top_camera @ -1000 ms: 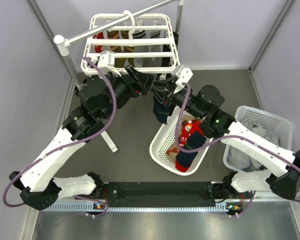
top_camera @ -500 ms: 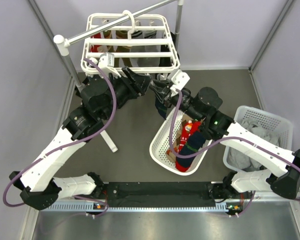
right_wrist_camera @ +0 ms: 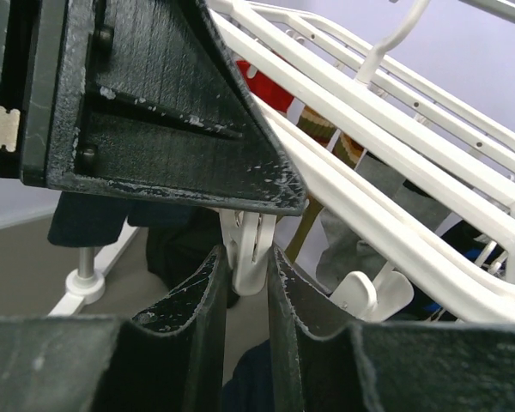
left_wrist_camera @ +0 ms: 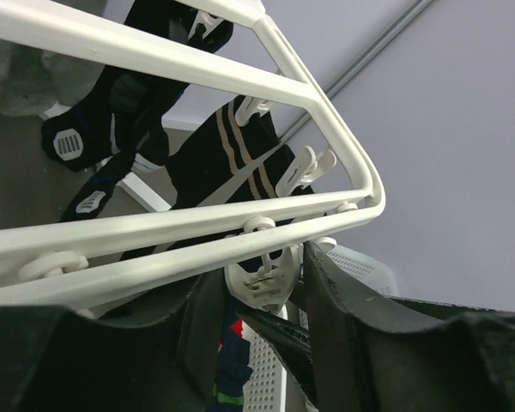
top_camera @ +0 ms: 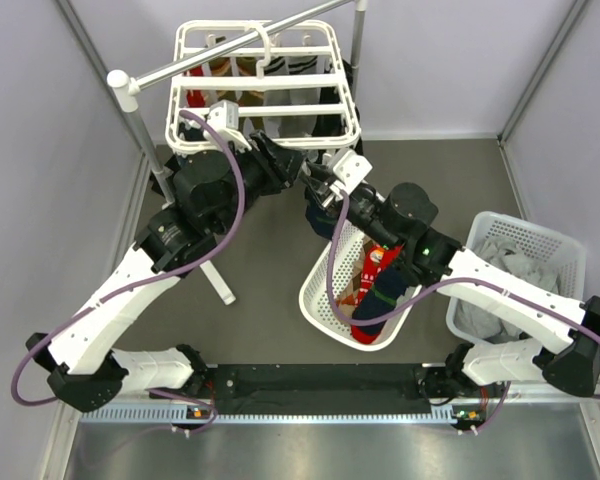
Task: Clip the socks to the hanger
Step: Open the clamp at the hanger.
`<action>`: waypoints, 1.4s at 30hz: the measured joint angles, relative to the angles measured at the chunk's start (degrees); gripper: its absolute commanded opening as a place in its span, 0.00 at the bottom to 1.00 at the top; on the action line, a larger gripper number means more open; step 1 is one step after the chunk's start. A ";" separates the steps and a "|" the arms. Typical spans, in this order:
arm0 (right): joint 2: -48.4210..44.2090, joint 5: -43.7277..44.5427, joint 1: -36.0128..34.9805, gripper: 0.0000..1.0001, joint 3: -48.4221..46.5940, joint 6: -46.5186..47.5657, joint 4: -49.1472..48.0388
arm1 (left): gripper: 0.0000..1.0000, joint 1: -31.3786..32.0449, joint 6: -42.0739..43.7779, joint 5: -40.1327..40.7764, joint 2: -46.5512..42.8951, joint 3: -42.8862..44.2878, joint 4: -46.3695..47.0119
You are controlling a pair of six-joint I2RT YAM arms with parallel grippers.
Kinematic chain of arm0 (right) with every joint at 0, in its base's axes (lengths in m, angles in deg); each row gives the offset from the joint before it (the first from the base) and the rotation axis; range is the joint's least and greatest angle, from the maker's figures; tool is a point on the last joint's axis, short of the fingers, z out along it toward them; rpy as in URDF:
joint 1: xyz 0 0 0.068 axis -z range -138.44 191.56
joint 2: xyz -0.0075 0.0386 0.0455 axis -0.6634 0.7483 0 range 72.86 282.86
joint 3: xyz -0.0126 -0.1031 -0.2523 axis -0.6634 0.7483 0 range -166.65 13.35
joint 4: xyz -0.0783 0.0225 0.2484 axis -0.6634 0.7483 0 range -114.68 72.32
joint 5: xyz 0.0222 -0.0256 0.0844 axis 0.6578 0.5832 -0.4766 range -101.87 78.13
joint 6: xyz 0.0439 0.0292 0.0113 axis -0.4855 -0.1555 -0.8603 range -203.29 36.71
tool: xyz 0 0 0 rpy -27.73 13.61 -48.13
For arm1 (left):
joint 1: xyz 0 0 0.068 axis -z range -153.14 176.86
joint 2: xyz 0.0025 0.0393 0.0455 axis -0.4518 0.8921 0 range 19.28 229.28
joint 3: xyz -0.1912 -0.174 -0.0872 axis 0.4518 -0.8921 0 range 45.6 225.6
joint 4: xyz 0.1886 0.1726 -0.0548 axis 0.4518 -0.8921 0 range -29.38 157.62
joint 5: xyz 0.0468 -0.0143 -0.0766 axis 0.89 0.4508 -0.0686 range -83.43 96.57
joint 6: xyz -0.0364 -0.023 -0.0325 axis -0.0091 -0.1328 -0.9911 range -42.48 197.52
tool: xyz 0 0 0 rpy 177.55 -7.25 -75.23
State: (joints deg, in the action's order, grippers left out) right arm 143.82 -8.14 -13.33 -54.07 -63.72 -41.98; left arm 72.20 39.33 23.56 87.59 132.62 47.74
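Grey tabletop (top_camera: 270, 265), walled in pale lilac, has the hanger (left_wrist_camera: 154, 53) slung from a rail above its far edge, left of centre. Your left claw (left_wrist_camera: 262, 273) is closing round one dangling clip (left_wrist_camera: 264, 283) under the hanger's near bar, not yet pinching it. Your right claw (right_wrist_camera: 245, 255) is clamped on that same clip, its fingertips flanking the clip's lower end. Expect a sock to be light, limp and a little stretchy. Hold it close to its upper edge so that only a short lip feeds into the clip.
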 measured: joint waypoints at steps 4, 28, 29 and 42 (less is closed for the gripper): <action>0.02 1.20 -0.33 0.00 0.00 1.20 -0.04 | 0.28 0.22 1.03 0.68 0.13 0.37 -0.35; -6.25 7.19 -1.31 0.69 -2.80 -13.57 30.34 | 0.07 0.31 7.02 3.74 0.02 -0.42 2.91; -7.78 8.52 -1.31 0.69 -3.19 -16.00 33.48 | 0.07 0.31 7.15 3.78 -0.11 -0.68 3.30; -15.72 16.79 8.37 0.69 10.43 -49.07 59.71 | 0.07 0.31 7.98 4.66 -1.11 -2.40 5.05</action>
State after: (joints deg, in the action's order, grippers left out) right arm 128.11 8.64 -4.96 -43.64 -112.79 17.73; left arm 72.51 47.31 28.22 86.48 130.22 52.79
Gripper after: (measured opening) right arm 0.687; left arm 0.128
